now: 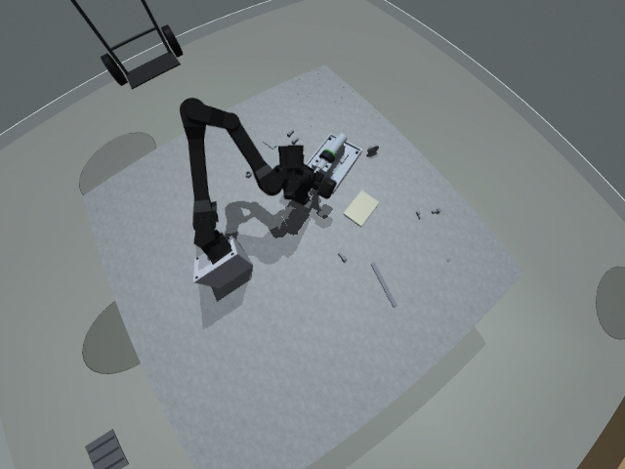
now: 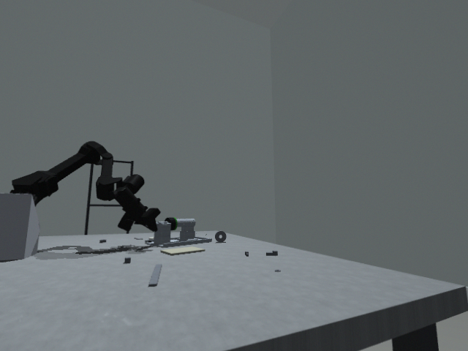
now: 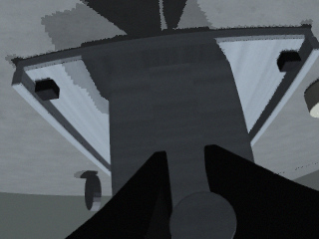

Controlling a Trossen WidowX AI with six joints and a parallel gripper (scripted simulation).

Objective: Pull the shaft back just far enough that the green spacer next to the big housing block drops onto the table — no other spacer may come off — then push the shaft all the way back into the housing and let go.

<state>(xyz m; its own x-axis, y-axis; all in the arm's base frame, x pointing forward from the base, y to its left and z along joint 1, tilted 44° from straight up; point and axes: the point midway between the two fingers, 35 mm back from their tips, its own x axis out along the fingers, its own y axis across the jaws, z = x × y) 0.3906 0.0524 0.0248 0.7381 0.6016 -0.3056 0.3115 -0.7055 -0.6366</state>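
The white housing (image 1: 340,141) (image 2: 186,222) stands on the far end of the base plate (image 1: 351,161) (image 2: 204,240) (image 3: 254,65). The green spacer (image 1: 328,151) (image 2: 175,223) is on the shaft against the housing's near face, with black spacer material (image 1: 326,156) (image 2: 170,223) beside it. A support block (image 2: 162,232) (image 3: 179,100) stands at the near end and hides the spacers in the wrist view. The shaft's round end (image 3: 202,219) shows low in the wrist view. My gripper (image 2: 153,227) (image 3: 185,159) is shut on the shaft there; the contact itself is hidden in the top and exterior views.
A dark ring (image 1: 372,149) (image 2: 220,236) (image 3: 92,190) stands beyond the plate. A yellow pad (image 1: 361,207) (image 2: 183,250) lies beside the plate. A grey bar (image 1: 383,284) (image 2: 155,274) and several small bolts lie farther off. A thin bent key (image 1: 270,145) lies on the other side.
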